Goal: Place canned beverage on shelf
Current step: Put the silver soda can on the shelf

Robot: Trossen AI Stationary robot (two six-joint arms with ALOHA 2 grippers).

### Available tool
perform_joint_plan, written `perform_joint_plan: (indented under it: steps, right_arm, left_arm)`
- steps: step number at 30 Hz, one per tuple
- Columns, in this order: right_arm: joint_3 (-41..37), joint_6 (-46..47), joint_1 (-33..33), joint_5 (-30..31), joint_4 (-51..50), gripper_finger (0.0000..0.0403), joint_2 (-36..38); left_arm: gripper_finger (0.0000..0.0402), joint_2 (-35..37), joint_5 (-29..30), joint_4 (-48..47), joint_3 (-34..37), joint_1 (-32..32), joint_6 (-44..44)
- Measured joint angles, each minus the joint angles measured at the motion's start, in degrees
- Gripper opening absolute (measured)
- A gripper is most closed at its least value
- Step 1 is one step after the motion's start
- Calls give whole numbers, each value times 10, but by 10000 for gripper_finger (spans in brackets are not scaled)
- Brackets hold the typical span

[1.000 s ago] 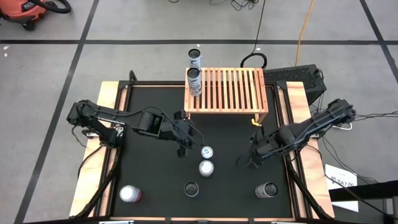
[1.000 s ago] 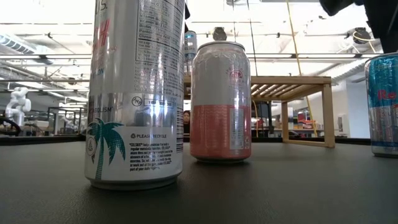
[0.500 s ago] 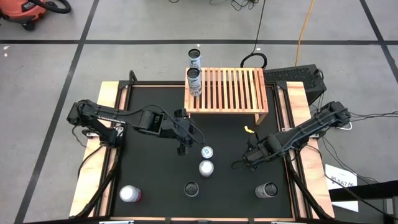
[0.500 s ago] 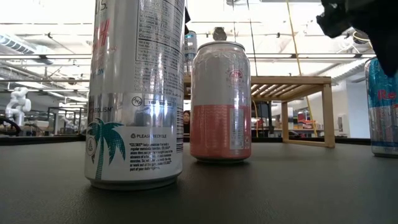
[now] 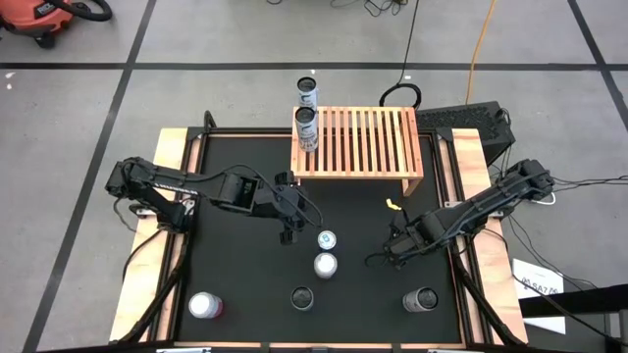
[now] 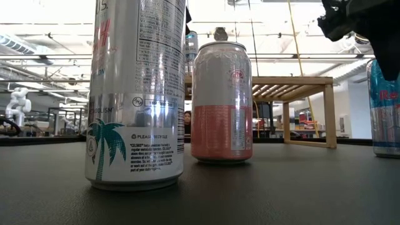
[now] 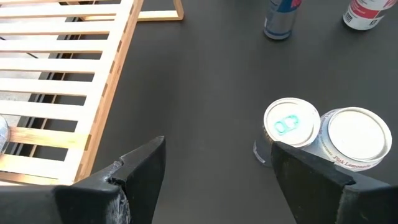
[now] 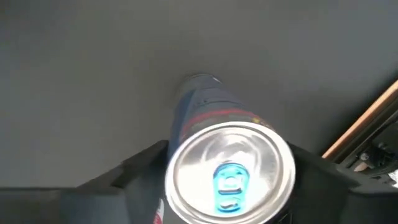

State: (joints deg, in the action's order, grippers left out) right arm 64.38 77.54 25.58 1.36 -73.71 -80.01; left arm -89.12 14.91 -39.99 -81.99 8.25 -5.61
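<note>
The shelf [image 5: 358,142] is a light-wood slatted rack at the table's far edge, also in the left wrist view [image 7: 62,81]. A silver can [image 5: 306,127] stands on its left end. My right gripper [image 8: 230,155] is open. It comes down over a blue can [image 8: 227,168] that stands on the table [image 6: 382,106]. One finger stands on each side of the can's top. In the high view my right arm [image 5: 397,245] hides this can. My left gripper [image 7: 214,149] is open and empty, left of two cans [image 5: 326,239]. My right gripper: its fingers [image 8: 143,171] come from above, pointing down, on either side of the blue can's top rim [image 8: 180,155]. I cannot tell whether they touch it. The can stands upright on the table.
Other cans stand on the black mat: a teal-tabbed one [image 7: 291,124] beside a white-lidded one [image 7: 351,134], a tall silver one [image 5: 302,297], one at the near left [image 5: 204,306] and one at the near right [image 5: 420,299]. Another can [image 5: 308,93] stands on the shelf's far left corner.
My right gripper has gone down, and its dark body now shows in front of the blue can's top in the low view. The blue can has stayed in place.
</note>
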Motion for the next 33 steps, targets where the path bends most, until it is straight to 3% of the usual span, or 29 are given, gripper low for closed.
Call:
perform_joint_plan:
  steps: [3,8,13,23,29,33]
  right_arm:
    - [0,5,0,-1,5,223,0]
    - [16,9,0,0,8,220,-1]
    - [82,8,-1,23,-5,220,-1]
    - [246,-21,-1,167,-25,225,0]
    - [275,-73,-7,223,15,227,0]
    - [276,-133,-20,227,65,227,0]
  left_arm:
    - [285,0,0,0,0,0,0]
    - [286,0,2,0,0,0,0]
    - [286,0,-4,9,0,-4,21]
    - [286,0,-106,164,0,-7,107]
    - [286,-8,-189,216,-1,-34,81]
    - [286,-17,-208,222,-1,-48,75]
